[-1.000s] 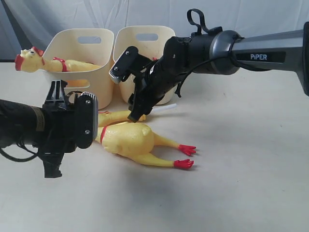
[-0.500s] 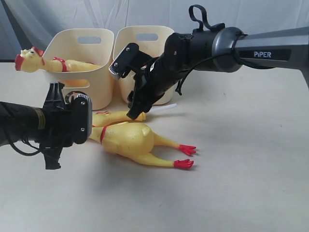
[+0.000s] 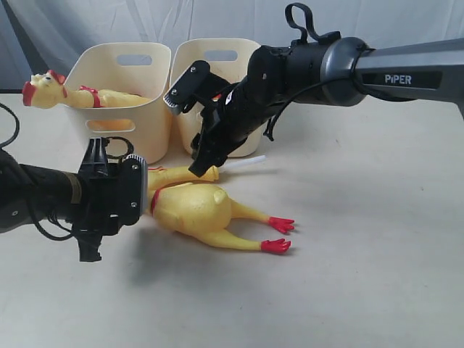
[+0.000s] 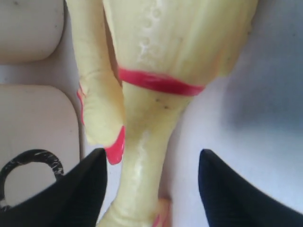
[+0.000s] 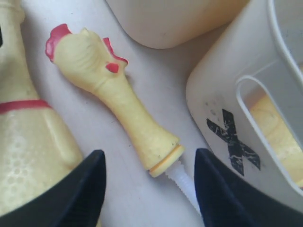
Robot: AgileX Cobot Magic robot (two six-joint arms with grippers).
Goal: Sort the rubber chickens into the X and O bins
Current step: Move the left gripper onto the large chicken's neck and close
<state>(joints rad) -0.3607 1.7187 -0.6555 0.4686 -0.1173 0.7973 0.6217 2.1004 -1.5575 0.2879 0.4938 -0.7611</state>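
Note:
A whole rubber chicken (image 3: 199, 210) lies on the table, red feet (image 3: 279, 235) to the right. Its neck (image 4: 142, 156), just past the red band (image 4: 161, 84), runs between the fingers of my open left gripper (image 4: 151, 189) (image 3: 143, 196). A separate head-and-neck piece (image 5: 113, 99) (image 3: 181, 174) lies beside it. My open right gripper (image 5: 149, 189) (image 3: 201, 165) hovers over that piece's cut end and its white squeaker tube (image 5: 187, 187). The X bin (image 5: 232, 137) (image 3: 217, 72) is on the right. The O bin (image 3: 127, 94) (image 4: 38, 123) is on the left, with another chicken (image 3: 80, 94) lying across it.
The two cream bins stand side by side at the back, close behind both grippers. The yellow body of something lies inside the X bin (image 5: 274, 123). A pale backdrop hangs behind the table (image 3: 362, 254).
My left gripper has moved right and down, closing in on the lying chicken's neck. My right gripper has shifted slightly up and stays over the neck piece.

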